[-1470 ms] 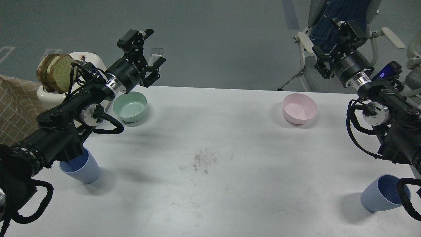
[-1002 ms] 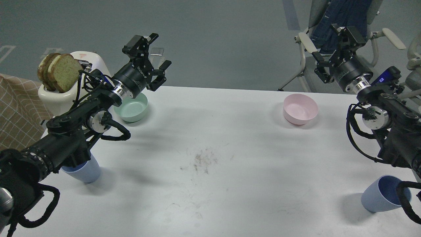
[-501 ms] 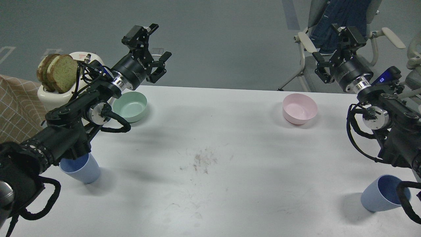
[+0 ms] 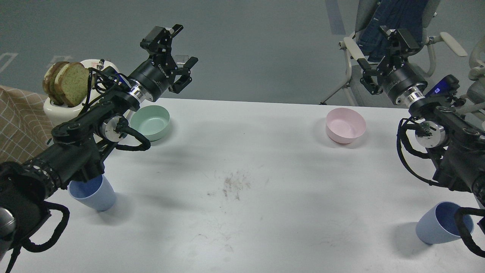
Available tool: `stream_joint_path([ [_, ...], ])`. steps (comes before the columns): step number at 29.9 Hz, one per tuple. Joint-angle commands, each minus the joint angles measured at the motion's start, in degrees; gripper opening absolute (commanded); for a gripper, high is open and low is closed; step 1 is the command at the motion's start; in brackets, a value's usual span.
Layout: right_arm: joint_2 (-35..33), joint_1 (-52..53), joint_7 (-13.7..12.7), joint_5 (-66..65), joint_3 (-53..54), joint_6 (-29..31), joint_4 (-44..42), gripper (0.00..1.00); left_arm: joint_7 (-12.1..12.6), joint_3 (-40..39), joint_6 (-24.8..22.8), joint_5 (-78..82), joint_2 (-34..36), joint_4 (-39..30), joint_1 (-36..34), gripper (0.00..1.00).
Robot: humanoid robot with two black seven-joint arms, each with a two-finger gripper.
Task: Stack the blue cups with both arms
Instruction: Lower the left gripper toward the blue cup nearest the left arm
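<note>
Two periwinkle-blue cups stand upright on the white table (image 4: 242, 159). One blue cup (image 4: 94, 194) is at the near left, partly under my left forearm. The other blue cup (image 4: 439, 223) is at the near right, with a black cable loop crossing its rim. My left gripper (image 4: 175, 47) is open and empty, raised above the table's far edge, behind the mint-green bowl (image 4: 150, 122). My right gripper (image 4: 379, 51) is open and empty, raised beyond the far right edge, behind the pink bowl (image 4: 345, 125).
A white toaster (image 4: 62, 108) with bread slices stands at the far left. A checked tan cloth (image 4: 19, 125) lies left of it. A chair with a blue garment (image 4: 382, 19) stands behind the table at the right. A dirty smudge (image 4: 235, 184) marks the table's middle.
</note>
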Motion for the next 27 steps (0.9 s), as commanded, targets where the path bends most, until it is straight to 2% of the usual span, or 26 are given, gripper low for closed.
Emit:
stream_joint_path([
  [1,0.1,0.0,0.0,-0.1,0.0,0.0,0.0,1.0,-0.1,0.0,0.0,0.0,-0.1,-0.2,0.0,0.96],
  [27,0.4,0.1,0.0,-0.1,-0.3,0.0,0.1,1.0,0.0,0.1,0.0,0.0,0.1,-0.5,-0.9,0.95],
])
